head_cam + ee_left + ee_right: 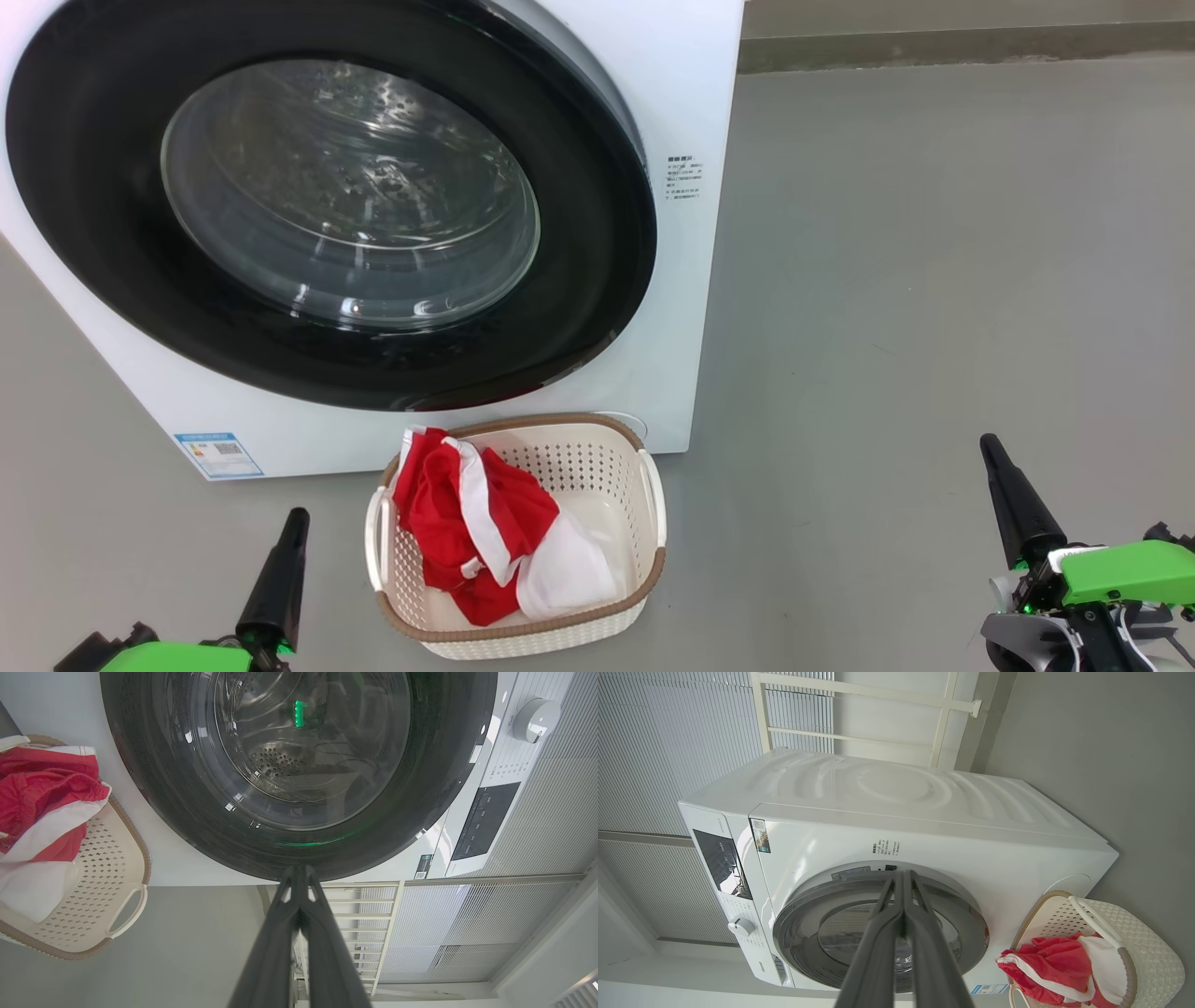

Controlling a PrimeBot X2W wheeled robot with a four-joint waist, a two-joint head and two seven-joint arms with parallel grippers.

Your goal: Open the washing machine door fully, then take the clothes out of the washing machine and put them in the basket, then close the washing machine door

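Note:
The washing machine stands on the floor with its door shut flat against the front, black rim around clear glass. The steel drum shows through the glass. In front of it sits the cream basket with the red and white clothes lying inside. My left gripper is shut and empty, low at the basket's left. My right gripper is shut and empty, far off to the right.
Grey floor spreads to the right of the machine. A white rack and slatted blinds stand behind and beside the machine. The control panel with a dial sits at the machine's top.

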